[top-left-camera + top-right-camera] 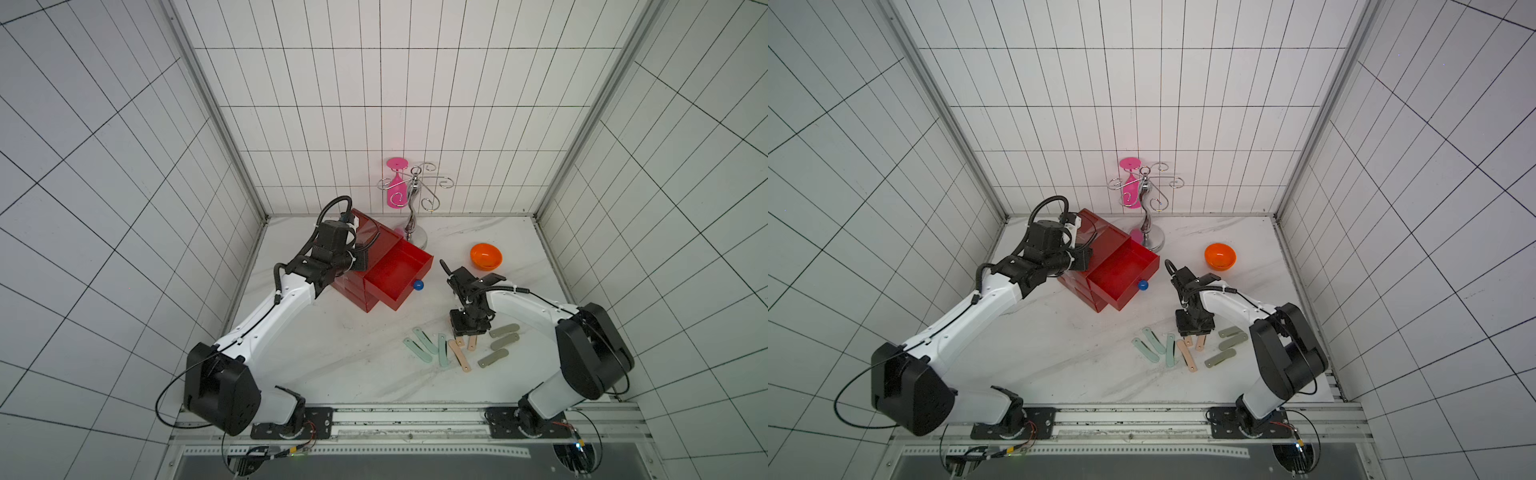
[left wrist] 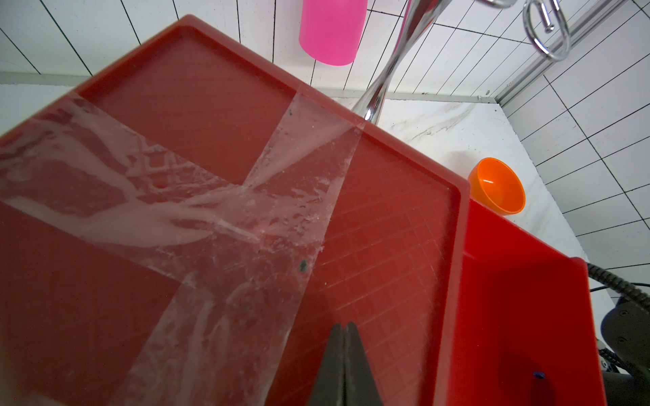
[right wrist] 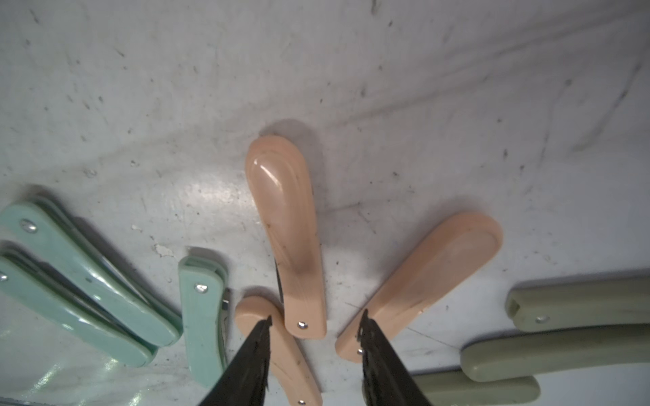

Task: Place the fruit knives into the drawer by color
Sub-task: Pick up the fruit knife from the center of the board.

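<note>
The left pincer [image 2: 344, 327], pressed together, hovers over the taped top of the drawer [image 2: 387, 211]. The right pincer [image 3: 316, 316], spread, hangs above the peach fruit knives [image 3: 285, 225], lower middle of frame, on the bench [image 3: 351, 70].

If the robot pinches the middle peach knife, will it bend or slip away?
Probably stiff: the middle peach knife looks like thick moulded plastic with a metal rivet. It might slip, since its surface is glossy and rounded. Lying flat on the table, it shouldn't roll.

Probably a lab cell: gridded walls [image 1: 374, 83] around a marble tabletop [image 1: 332, 370].
</note>
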Robot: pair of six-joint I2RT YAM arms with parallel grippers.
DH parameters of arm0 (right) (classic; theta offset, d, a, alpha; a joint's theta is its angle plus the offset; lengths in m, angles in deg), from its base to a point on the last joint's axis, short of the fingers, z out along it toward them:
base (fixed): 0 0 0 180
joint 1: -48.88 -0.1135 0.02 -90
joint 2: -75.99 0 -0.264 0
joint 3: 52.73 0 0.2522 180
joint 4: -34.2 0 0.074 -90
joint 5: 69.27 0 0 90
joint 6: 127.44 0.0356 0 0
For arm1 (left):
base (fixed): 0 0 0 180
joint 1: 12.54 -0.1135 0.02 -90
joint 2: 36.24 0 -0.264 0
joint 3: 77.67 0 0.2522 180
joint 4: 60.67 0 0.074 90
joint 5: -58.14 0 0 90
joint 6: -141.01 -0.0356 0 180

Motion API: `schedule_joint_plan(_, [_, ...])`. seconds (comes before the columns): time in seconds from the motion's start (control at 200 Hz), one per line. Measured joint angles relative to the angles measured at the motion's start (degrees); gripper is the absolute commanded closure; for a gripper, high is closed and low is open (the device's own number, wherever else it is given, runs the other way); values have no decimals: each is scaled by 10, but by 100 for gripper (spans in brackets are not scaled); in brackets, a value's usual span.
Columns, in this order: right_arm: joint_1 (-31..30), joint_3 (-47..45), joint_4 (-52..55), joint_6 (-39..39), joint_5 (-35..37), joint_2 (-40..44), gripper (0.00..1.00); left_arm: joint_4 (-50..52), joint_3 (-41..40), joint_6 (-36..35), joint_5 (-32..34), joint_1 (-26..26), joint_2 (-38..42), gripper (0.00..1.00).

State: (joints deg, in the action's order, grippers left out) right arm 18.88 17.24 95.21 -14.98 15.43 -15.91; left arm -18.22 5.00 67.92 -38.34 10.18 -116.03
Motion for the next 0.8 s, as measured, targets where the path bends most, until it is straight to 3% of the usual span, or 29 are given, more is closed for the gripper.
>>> schedule_joint_plan(0.295, [0, 0, -19, -4, -8, -27, 57, 0, 2, 0, 0, 0, -3, 100])
schedule_joint_plan(0.8, [0, 0, -23, 0, 8, -45, 69, 7, 11, 0, 0, 0, -9, 100])
